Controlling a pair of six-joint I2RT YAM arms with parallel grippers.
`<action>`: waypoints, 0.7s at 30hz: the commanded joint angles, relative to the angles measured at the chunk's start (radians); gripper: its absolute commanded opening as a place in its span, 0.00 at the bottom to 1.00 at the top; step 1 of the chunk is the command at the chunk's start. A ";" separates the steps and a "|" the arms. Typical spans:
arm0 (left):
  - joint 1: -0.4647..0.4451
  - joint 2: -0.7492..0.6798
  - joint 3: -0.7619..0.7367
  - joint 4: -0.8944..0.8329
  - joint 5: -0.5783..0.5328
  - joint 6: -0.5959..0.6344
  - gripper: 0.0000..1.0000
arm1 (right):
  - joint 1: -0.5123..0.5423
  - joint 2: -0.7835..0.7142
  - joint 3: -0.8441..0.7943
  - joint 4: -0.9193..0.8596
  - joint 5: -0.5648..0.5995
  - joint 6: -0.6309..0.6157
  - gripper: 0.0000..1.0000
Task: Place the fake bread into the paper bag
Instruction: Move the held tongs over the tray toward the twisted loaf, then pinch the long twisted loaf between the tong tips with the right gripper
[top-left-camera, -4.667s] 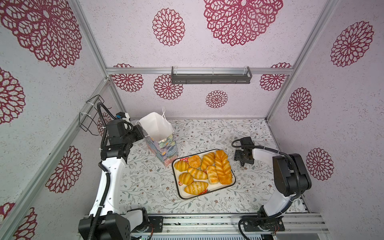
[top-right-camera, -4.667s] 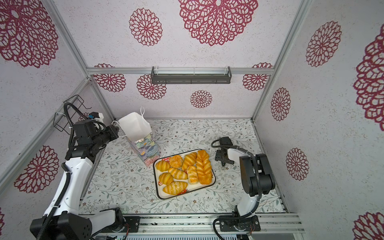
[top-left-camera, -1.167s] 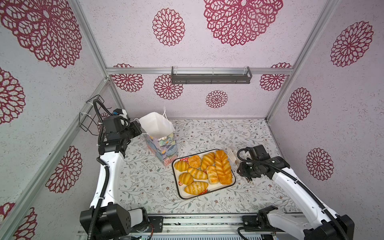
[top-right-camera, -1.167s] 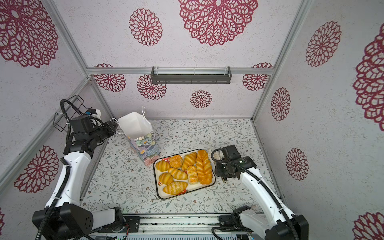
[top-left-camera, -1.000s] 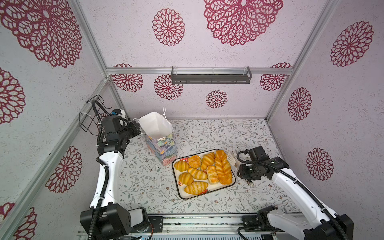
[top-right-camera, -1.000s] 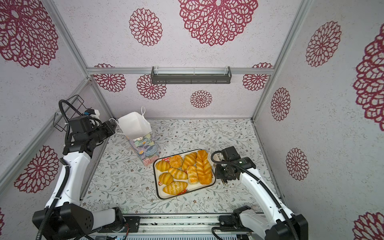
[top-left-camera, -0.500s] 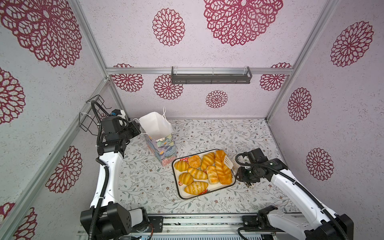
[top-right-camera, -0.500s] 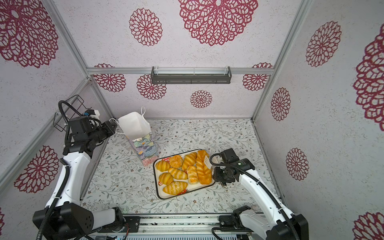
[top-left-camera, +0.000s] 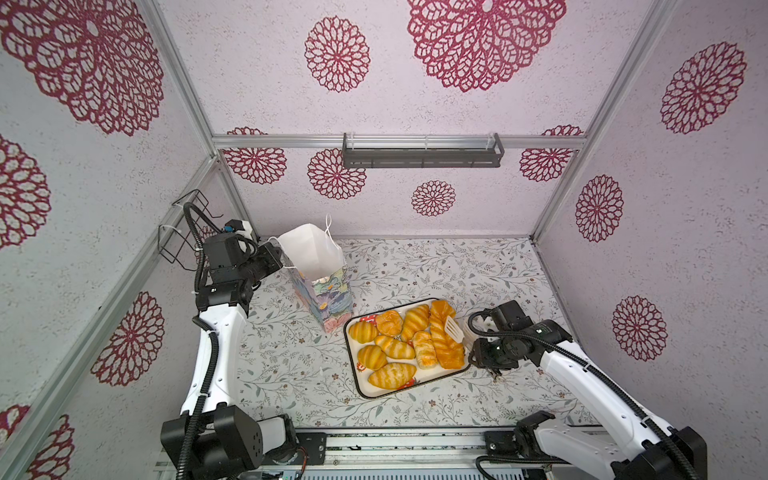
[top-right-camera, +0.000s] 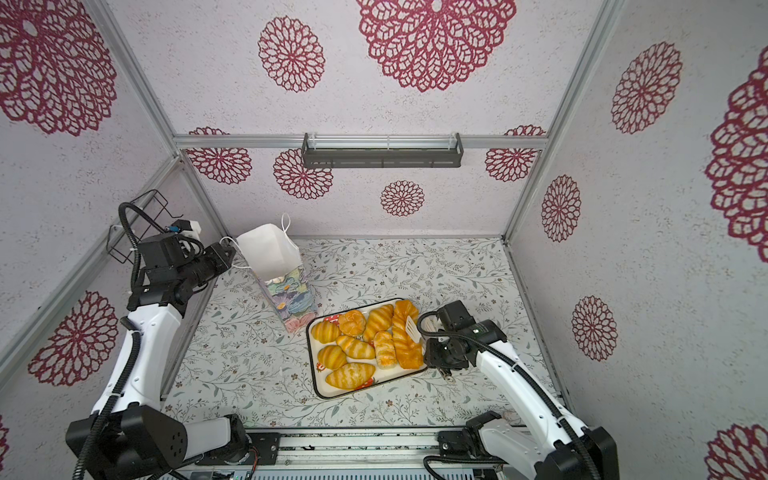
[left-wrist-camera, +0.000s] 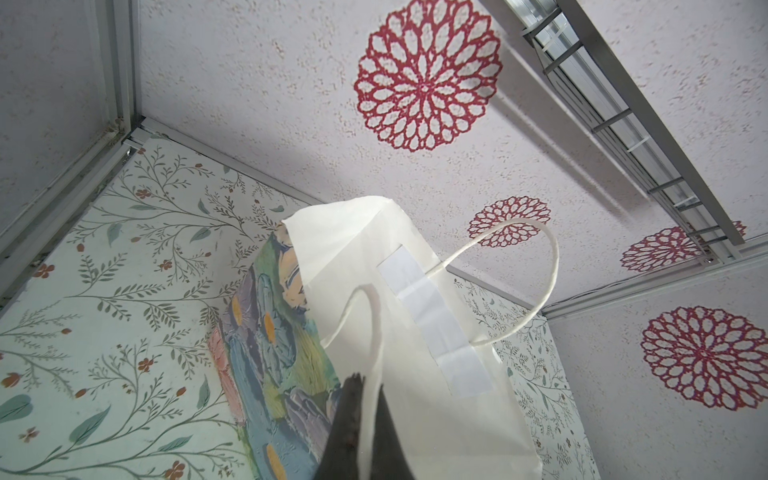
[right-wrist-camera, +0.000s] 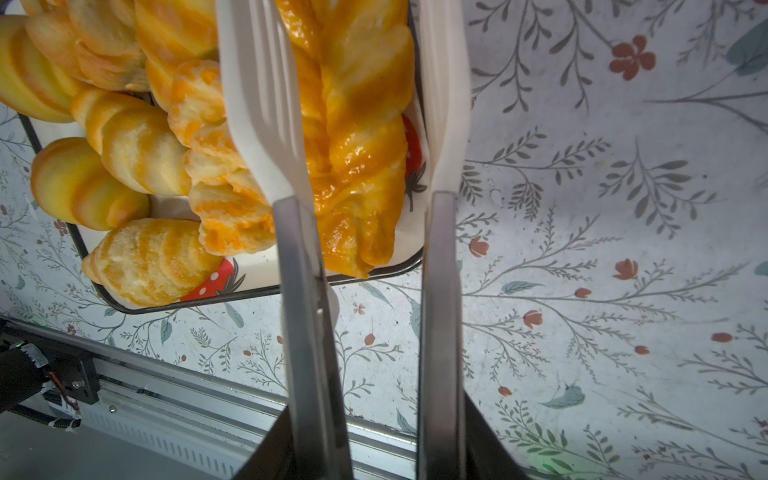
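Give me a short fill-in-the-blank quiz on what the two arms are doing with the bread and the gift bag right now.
1. The left gripper has its jaws shut on the white cord ____ of the paper bag.
2. The right gripper holds white-tipped ____.
3. Their two heads stand on either side of the long ____ loaf.
4. That loaf lies on a strawberry-print ____.
Missing words: handle; tongs; braided; tray.

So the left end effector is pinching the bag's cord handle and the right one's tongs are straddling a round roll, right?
Not a round roll: the right wrist view shows the tongs straddling the long braided loaf on the tray. The left end effector does pinch the paper bag's cord handle.
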 joint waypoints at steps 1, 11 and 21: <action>-0.002 -0.013 -0.014 0.025 0.009 -0.007 0.00 | 0.010 -0.005 0.009 0.011 0.006 0.021 0.46; -0.004 -0.016 -0.016 0.025 0.010 -0.008 0.00 | 0.021 0.005 -0.004 0.019 0.017 0.035 0.46; -0.005 -0.019 -0.017 0.024 0.011 -0.007 0.00 | 0.022 0.020 -0.017 0.038 0.022 0.048 0.45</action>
